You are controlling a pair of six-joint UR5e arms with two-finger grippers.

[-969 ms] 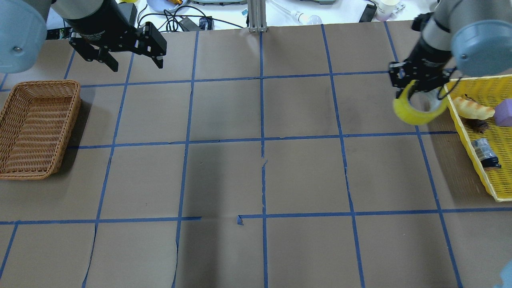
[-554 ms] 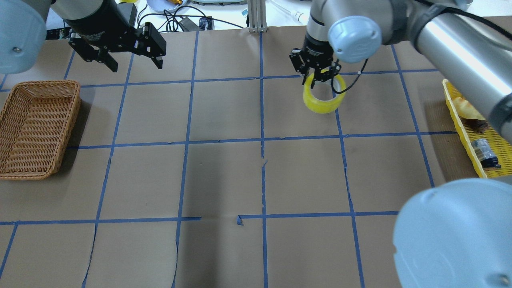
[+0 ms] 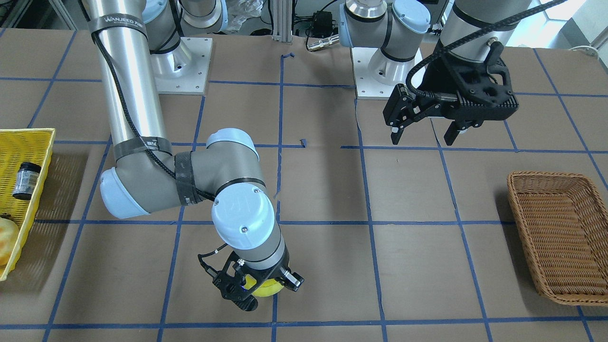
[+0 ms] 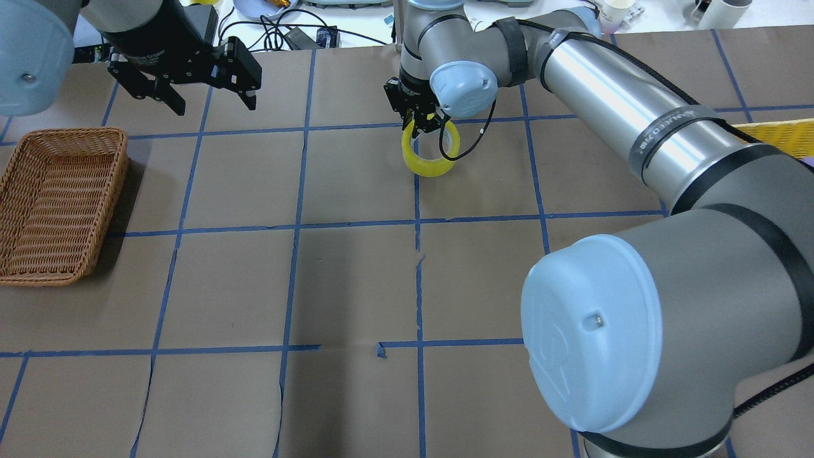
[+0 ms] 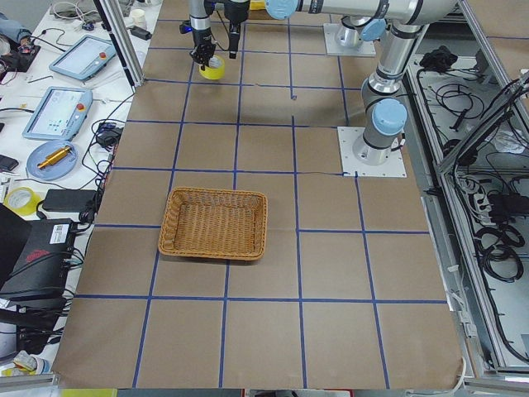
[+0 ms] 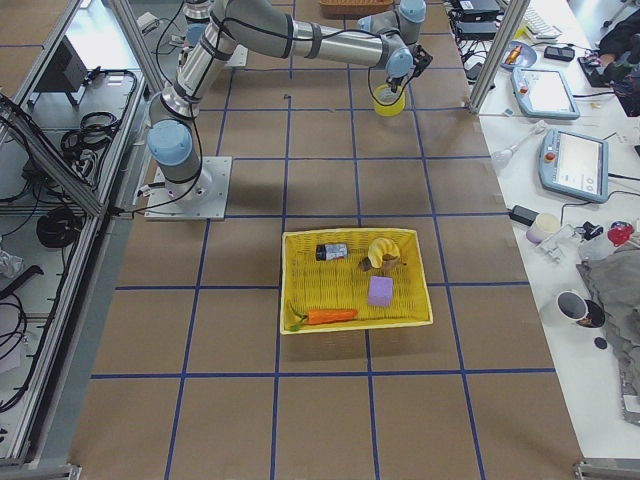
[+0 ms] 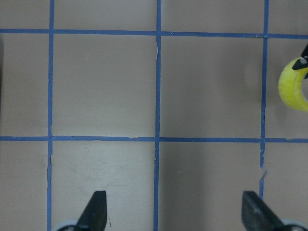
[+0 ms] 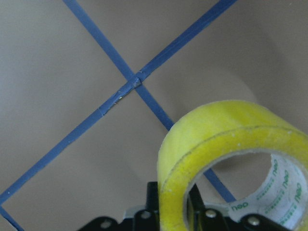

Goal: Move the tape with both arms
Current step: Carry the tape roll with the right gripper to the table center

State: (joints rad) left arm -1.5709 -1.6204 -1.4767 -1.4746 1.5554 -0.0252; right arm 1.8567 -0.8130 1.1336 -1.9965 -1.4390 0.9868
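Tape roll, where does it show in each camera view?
Front-facing: tape bottom, left of centre.
Overhead: tape top centre.
Exterior left: tape top, left of centre.
Exterior right: tape top, right of centre.
Left wrist: tape right edge.
Right wrist: tape lower right.
Landmark: wicker basket, in all four exterior views.

right gripper [image 4: 427, 127] | moved with tape [image 4: 426, 167] | from beside yellow basket [image 4: 781, 131] to centre blue line [image 4: 418, 203]

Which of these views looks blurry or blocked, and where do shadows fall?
Right wrist-mounted: the tape looms close, the grid lines behind it soft. Overhead exterior: the right arm blocks the lower right corner, and a broad soft shadow darkens the middle of the table. Left wrist-mounted: sharp, evenly lit.
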